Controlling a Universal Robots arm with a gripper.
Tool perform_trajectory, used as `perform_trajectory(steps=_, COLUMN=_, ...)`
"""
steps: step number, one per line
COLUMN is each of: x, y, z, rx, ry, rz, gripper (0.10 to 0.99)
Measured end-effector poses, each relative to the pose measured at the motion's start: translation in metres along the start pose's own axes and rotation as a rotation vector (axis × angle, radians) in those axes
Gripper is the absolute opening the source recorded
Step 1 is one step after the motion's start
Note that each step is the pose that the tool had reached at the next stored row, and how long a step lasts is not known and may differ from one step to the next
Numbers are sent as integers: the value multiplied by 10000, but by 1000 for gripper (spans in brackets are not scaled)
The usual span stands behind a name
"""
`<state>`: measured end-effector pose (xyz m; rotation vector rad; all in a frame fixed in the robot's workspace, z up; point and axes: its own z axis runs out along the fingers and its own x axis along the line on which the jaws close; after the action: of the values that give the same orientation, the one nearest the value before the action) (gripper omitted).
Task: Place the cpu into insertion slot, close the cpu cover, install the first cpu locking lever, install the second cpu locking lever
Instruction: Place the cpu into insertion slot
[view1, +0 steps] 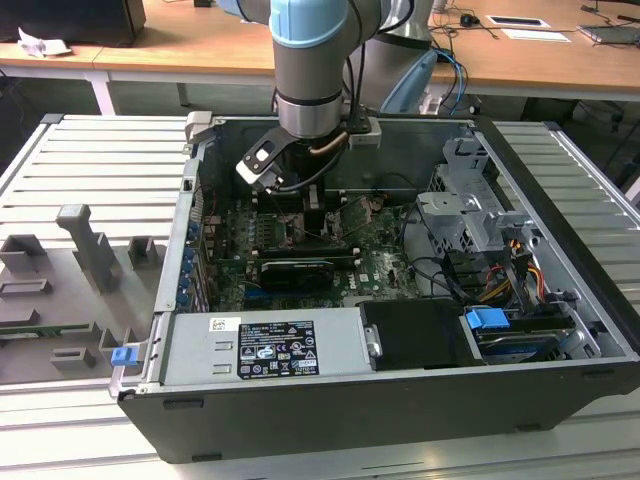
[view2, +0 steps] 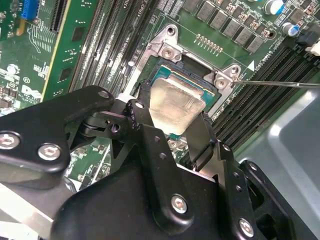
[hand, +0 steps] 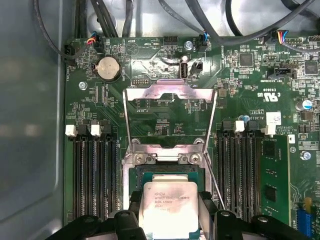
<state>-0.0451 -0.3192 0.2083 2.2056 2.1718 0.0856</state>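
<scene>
The cpu (view2: 175, 102), a flat square chip with a silvery top, sits between my gripper's (view2: 172, 112) black fingers (view2: 201, 137), which are shut on two opposite edges. It hangs right over the insertion slot (hand: 165, 173), whose dark square and metal rim (view2: 169, 50) show past its far edge. Whether the chip touches the socket I cannot tell. The cpu cover (hand: 170, 92), a silvery frame with a square window, is swung open and lies back away from the socket. In the exterior view my gripper (view1: 305, 212) reaches down into the open computer case over the motherboard.
A thin wire lever (view2: 280, 83) sticks out beside the socket. Long black memory slots (hand: 95, 175) flank the socket on both sides. A coin battery (hand: 108, 68) and cables (hand: 100, 20) lie beyond the cover. The case holds a power supply (view1: 265, 348) and drive cage (view1: 470, 215).
</scene>
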Motion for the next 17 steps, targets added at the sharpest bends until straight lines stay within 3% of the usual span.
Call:
perform_trajectory(steps=6, x=9, y=0, z=26, rx=0, ry=20, rz=-255, gripper=525)
perform_trajectory(steps=17, x=9, y=4, z=67, rx=0, ry=3, rz=-43, gripper=525)
